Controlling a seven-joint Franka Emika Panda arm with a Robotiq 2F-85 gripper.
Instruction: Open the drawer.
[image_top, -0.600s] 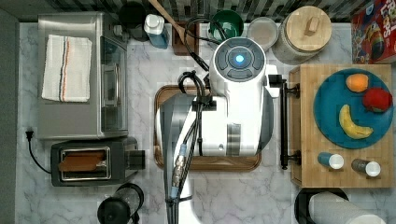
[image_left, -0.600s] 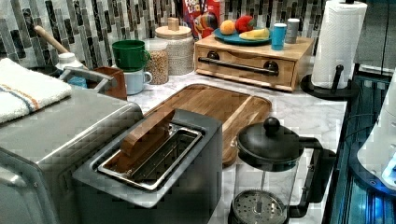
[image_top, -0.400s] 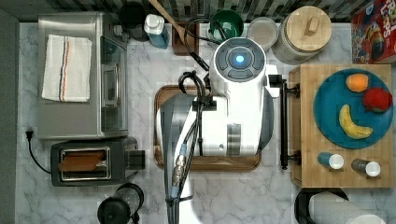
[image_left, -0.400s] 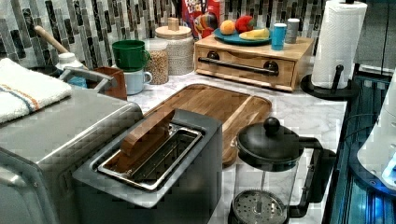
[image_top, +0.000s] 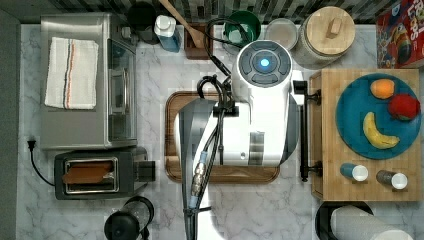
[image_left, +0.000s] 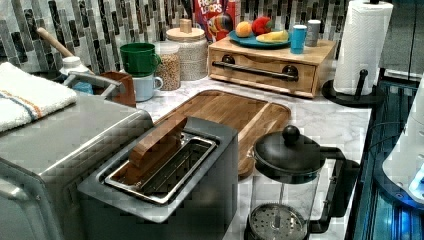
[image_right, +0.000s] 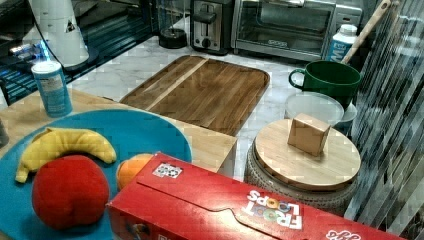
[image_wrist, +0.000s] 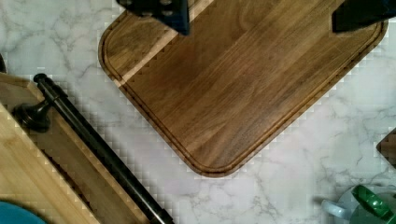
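Drawer (image_left: 262, 72) sat closed in the bamboo stand (image_top: 325, 175) at the top view's right, its front flush with the stand and its black bar handle (image_top: 303, 132) facing the dark wooden tray (image_left: 235, 112) on the marble counter (image_top: 150, 75). On the stand rested a blue plate (image_top: 355, 107) with a banana (image_top: 377, 132), an orange and a red fruit. The arm (image_top: 250, 125) hung over the tray. In the wrist view the tool (image_wrist: 261, 18) hovered above the tray with its two fingers (image_wrist: 173, 14) spread wide apart and nothing between them, the handle well apart from them.
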